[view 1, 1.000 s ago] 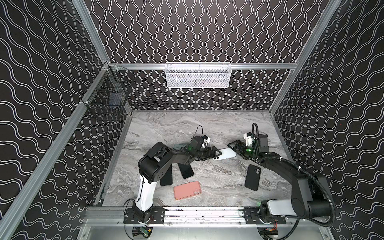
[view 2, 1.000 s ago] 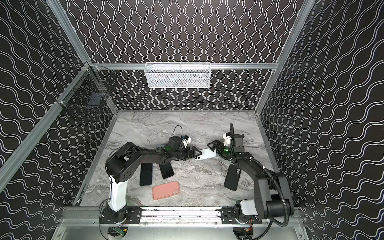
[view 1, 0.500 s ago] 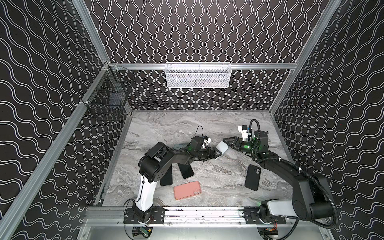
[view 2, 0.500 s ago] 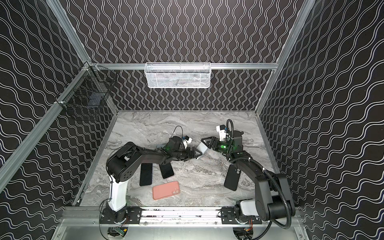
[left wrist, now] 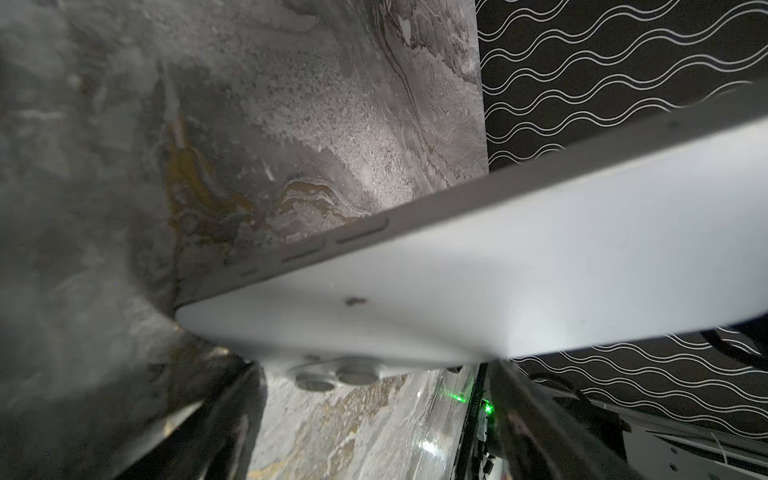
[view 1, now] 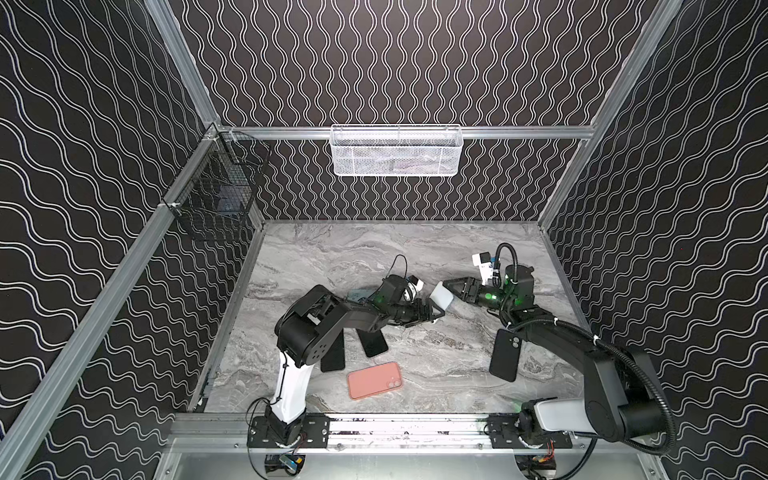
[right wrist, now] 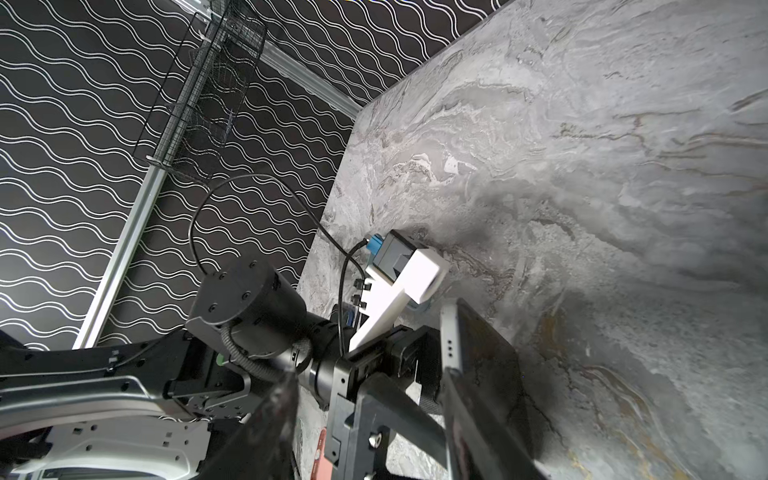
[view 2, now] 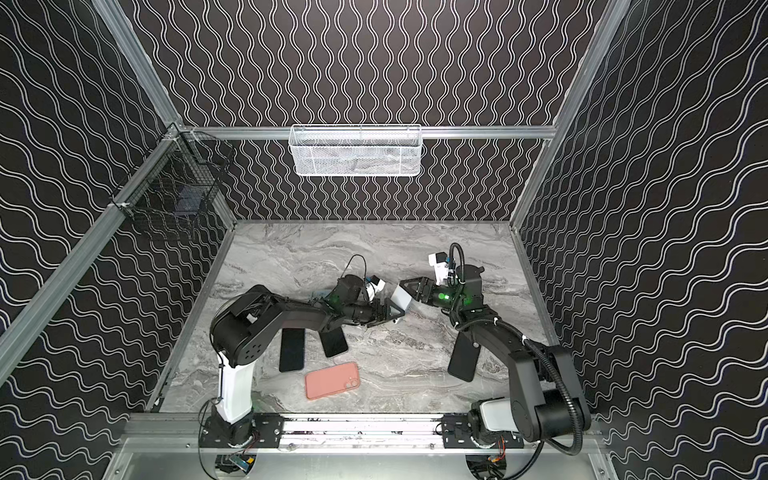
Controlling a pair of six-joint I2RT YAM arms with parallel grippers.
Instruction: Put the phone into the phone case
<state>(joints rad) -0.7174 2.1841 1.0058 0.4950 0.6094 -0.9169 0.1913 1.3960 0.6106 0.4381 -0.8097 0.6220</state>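
A white phone [view 1: 440,296] [view 2: 402,297] hangs tilted above the marble table between my two grippers. My left gripper [view 1: 430,311] [left wrist: 370,370] is shut across the width of its camera end; the phone's white back [left wrist: 498,291] fills the left wrist view. My right gripper [view 1: 449,286] [right wrist: 370,386] straddles the phone's other end. Its jaws stand apart, one finger by the dark screen [right wrist: 482,357]. A salmon-pink phone case [view 1: 374,380] [view 2: 331,380] lies near the front. A black case [view 1: 504,355] lies under my right arm.
Two black slabs [view 1: 333,355] [view 1: 374,344] lie beside the left arm's base. A teal object [view 1: 358,295] shows partly behind the left arm. A white wire basket [view 1: 397,149] hangs on the back wall and a black one [view 1: 216,199] on the left wall.
The phone was held flatter above the table a second ago and is now tipped up. My right gripper has moved left onto its free end and its jaws have narrowed.
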